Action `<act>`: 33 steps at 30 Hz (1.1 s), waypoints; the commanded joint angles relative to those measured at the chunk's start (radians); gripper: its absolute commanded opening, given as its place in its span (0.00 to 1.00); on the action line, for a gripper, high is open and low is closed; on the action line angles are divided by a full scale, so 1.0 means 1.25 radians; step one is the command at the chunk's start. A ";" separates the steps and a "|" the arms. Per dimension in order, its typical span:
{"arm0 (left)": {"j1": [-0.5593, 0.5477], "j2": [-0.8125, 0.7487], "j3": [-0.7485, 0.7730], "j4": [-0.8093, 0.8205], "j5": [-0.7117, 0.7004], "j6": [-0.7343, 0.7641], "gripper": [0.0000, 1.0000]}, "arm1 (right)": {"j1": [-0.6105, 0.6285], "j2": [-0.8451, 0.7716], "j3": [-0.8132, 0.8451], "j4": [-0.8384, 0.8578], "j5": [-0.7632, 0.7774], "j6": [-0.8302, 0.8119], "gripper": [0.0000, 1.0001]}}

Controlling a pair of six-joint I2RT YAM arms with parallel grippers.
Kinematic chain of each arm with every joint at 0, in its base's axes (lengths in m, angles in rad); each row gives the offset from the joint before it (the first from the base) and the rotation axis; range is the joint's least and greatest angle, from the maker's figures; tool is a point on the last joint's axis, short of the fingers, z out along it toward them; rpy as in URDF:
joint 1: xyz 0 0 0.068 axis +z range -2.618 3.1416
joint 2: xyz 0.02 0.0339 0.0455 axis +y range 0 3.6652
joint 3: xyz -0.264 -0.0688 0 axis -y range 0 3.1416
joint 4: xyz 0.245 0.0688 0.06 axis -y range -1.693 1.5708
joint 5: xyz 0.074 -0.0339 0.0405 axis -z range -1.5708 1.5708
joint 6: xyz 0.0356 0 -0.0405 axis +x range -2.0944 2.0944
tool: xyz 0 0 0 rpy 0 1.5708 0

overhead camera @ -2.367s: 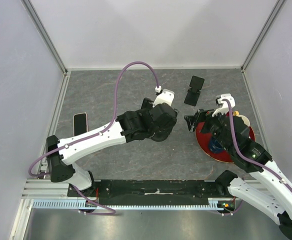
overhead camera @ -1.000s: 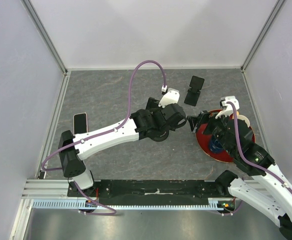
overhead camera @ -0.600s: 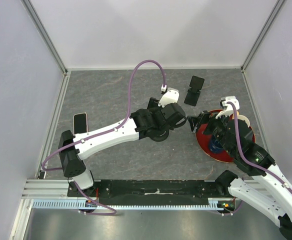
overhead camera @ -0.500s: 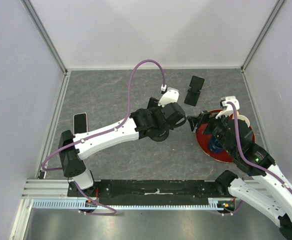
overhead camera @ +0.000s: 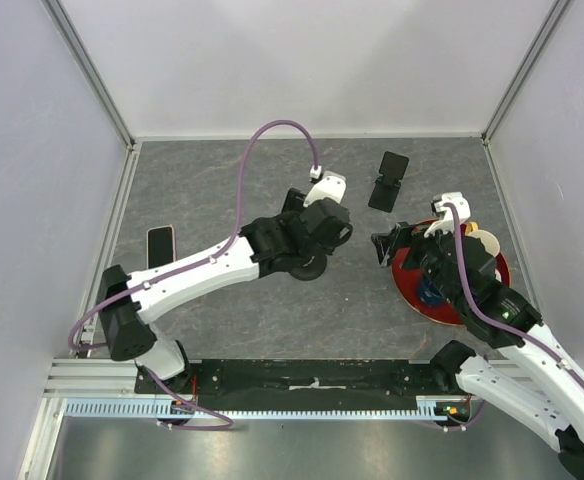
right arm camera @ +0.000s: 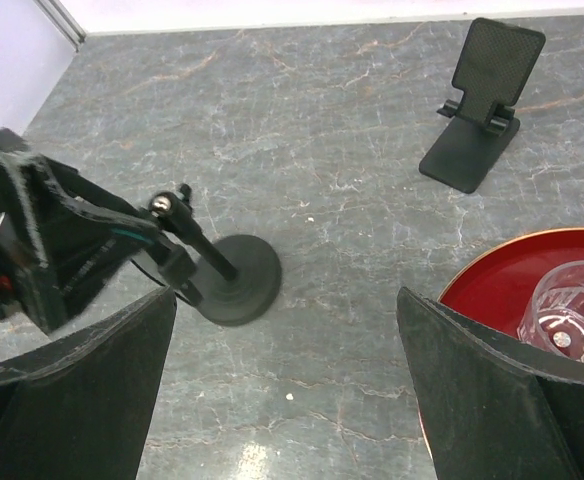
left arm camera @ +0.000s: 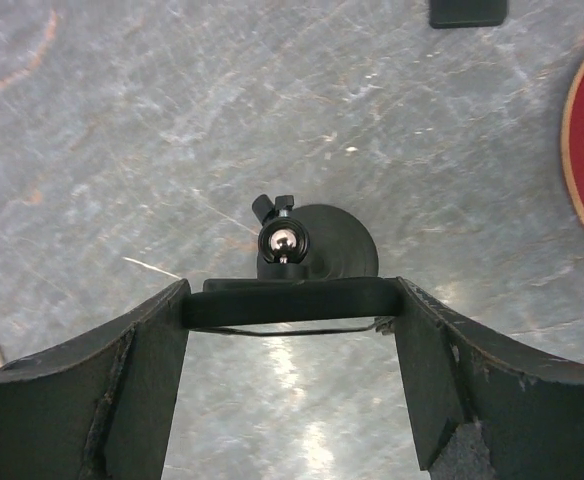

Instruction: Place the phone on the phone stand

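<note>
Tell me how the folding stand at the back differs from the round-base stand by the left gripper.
The folding stand has a rectangular foot and tilted back plate; the round-base stand has a disc foot, thin pole and metal ball. The folding stand stands free; the round-base stand's top sits at the left gripper, whose fingers grip a black bar. Both are black, on the grey table.
</note>
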 commanded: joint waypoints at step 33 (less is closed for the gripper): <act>0.850 0.115 0.004 0.886 0.400 0.496 0.02 | 0.001 0.248 0.025 0.135 -0.084 -0.012 0.98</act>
